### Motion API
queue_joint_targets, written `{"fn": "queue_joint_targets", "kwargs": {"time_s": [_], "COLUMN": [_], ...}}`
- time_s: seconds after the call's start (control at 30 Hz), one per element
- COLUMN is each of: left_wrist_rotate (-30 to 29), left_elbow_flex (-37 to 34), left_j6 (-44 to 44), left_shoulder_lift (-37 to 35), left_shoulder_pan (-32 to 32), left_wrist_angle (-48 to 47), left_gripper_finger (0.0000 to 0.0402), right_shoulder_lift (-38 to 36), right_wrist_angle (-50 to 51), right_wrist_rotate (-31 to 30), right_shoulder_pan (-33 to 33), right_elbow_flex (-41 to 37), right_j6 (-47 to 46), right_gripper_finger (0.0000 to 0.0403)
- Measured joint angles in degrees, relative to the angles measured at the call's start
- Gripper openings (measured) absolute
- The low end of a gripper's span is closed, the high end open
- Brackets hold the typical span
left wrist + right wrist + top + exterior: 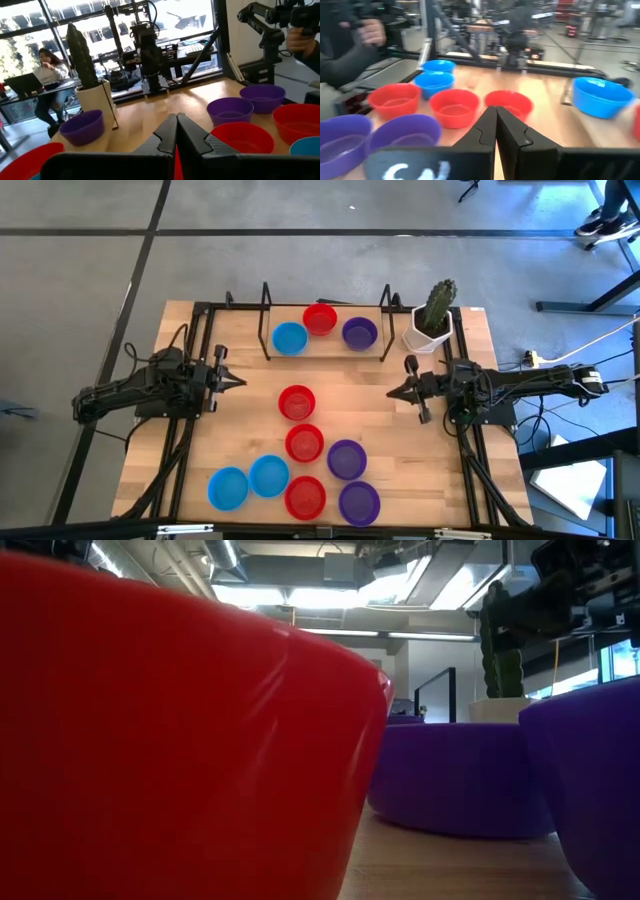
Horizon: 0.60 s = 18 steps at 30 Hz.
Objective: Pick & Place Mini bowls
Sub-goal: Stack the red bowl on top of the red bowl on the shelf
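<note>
Several mini bowls stand on their bases on the wooden table [440, 480]. A blue [289, 338], a red [320, 319] and a purple bowl [359, 333] sit at the far side between two black uprights. A red bowl [297, 402] stands mid-table, and several more blue, red and purple ones cluster near the front edge, among them a red bowl [304, 443] and a purple bowl [346, 459]. My left gripper [240, 381] is shut, held level above the table's left side, pointing at the middle. My right gripper [392, 392] faces it from the right, also shut and empty.
A cactus in a white pot [432, 320] stands at the far right corner, just beyond my right arm. The black uprights [266, 320] flank the far bowls. A person's hand [300, 42] shows beyond the table's near side. The low view is mostly filled by a red bowl [180, 740].
</note>
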<state>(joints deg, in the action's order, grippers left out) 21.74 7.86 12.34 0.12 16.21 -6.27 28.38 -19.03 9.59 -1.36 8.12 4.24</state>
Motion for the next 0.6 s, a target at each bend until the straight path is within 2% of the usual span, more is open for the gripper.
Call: {"fn": "queue_joint_targets", "kwargs": {"time_s": [0.17,0.6], "left_wrist_rotate": [0.0,0.0], "left_elbow_flex": [0.0,0.0], "left_j6": [-1.3,-3.3], "left_shoulder_lift": [0.0,0.0], "left_shoulder_pan": [0.0,0.0], "left_wrist_angle": [0.0,2.3], "left_gripper_finger": [0.0002,0.0009], "right_shoulder_lift": [0.0,0.0], "right_wrist_angle": [-0.3,1.3], "right_wrist_rotate": [-5.0,-5.0], "right_shoulder_pan": [0.0,0.0], "right_elbow_flex": [0.0,0.0], "right_j6": [-2.2,-2.3], "right_gripper_finger": [0.0010,0.0010]}}
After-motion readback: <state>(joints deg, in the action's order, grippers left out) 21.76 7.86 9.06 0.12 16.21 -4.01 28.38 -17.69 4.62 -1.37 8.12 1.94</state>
